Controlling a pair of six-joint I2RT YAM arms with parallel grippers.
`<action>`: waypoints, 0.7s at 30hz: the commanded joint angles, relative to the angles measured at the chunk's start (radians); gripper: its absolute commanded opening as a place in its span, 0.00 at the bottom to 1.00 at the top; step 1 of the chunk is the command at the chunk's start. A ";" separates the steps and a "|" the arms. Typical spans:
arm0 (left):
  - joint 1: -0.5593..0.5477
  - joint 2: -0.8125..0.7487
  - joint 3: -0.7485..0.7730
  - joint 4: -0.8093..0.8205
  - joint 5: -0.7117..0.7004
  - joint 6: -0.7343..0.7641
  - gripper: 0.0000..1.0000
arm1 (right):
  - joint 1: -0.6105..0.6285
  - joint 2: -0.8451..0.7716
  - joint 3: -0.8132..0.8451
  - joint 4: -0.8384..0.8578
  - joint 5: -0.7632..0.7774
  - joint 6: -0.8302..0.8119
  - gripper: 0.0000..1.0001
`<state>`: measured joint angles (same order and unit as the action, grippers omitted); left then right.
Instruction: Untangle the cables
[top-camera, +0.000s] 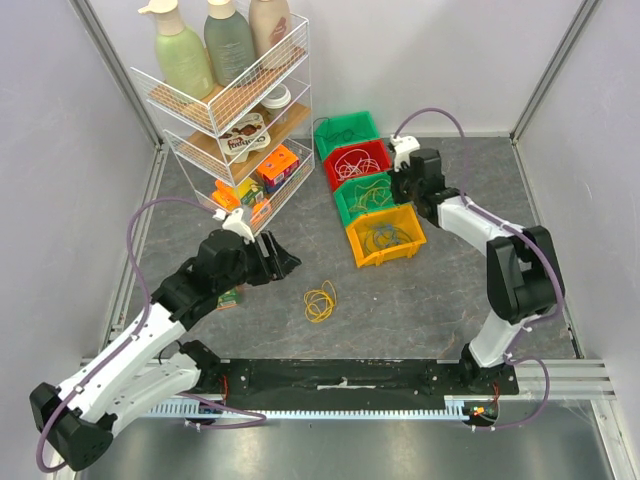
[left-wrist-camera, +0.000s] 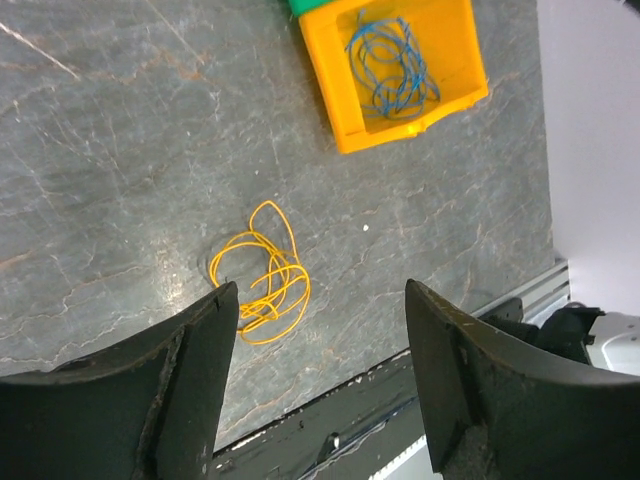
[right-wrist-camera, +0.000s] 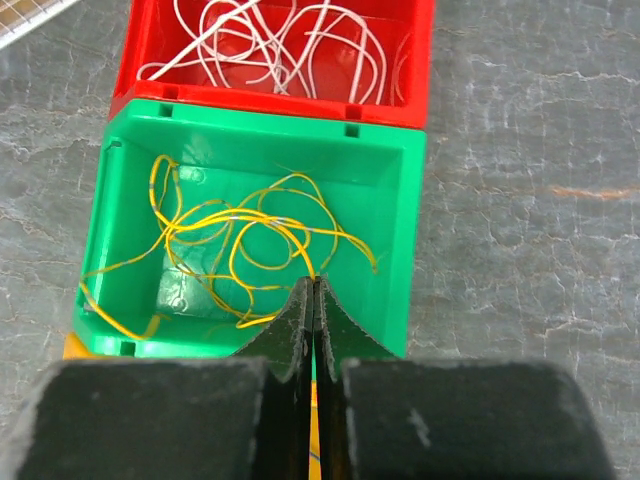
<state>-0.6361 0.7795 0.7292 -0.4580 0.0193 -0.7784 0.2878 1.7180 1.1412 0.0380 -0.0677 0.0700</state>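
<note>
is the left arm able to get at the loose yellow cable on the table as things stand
Probably yes. The left pincer is open, and the yellow cable lies flat on the table just ahead of it, with nothing on top of it or between them.

Bench: grey stone-look surface, veined, matt.
Green bin ahead of right tool: smooth, glossy plastic.
Yellow cable by left tool: thin, smooth sheath.
Tool fingers: black, matt, faintly grainy plastic.
Rack: white-coated wire.
</note>
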 joint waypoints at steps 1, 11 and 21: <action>0.004 0.078 -0.022 0.059 0.112 0.051 0.74 | 0.071 0.080 0.129 -0.118 0.169 -0.062 0.00; -0.028 0.250 -0.093 0.186 0.266 0.038 0.78 | 0.086 0.134 0.278 -0.277 0.327 -0.012 0.15; -0.063 0.348 -0.088 0.182 0.220 0.074 0.72 | 0.250 -0.164 0.200 -0.363 0.133 0.140 0.61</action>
<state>-0.6899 1.0939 0.6327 -0.3069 0.2386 -0.7567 0.4267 1.7508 1.3735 -0.3019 0.1658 0.1352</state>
